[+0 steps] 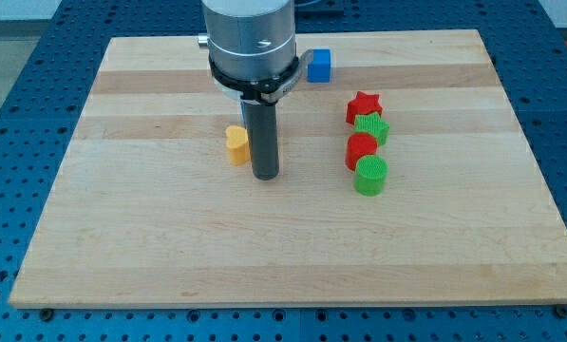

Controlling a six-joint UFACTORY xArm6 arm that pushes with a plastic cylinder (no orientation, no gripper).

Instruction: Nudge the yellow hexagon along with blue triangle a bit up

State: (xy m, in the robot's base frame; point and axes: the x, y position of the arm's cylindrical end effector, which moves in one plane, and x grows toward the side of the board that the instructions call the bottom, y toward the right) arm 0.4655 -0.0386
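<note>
A yellow block (236, 144) lies near the board's middle, a little to the view's left; its exact shape is hard to make out. My tip (265, 177) rests on the board just right of and slightly below the yellow block, and the rod touches or nearly touches the block's right side. A blue block (319, 65), which looks like a cube, sits near the view's top, right of the arm's body. A sliver of another blue block shows behind the rod, just above the yellow block; the arm's body hides part of the board's top middle.
A column of blocks stands at the view's right of the rod: a red star (363, 104), a green block (372, 127), a red block (361, 149) and a green cylinder (369, 176). The wooden board (150, 247) lies on a blue perforated table.
</note>
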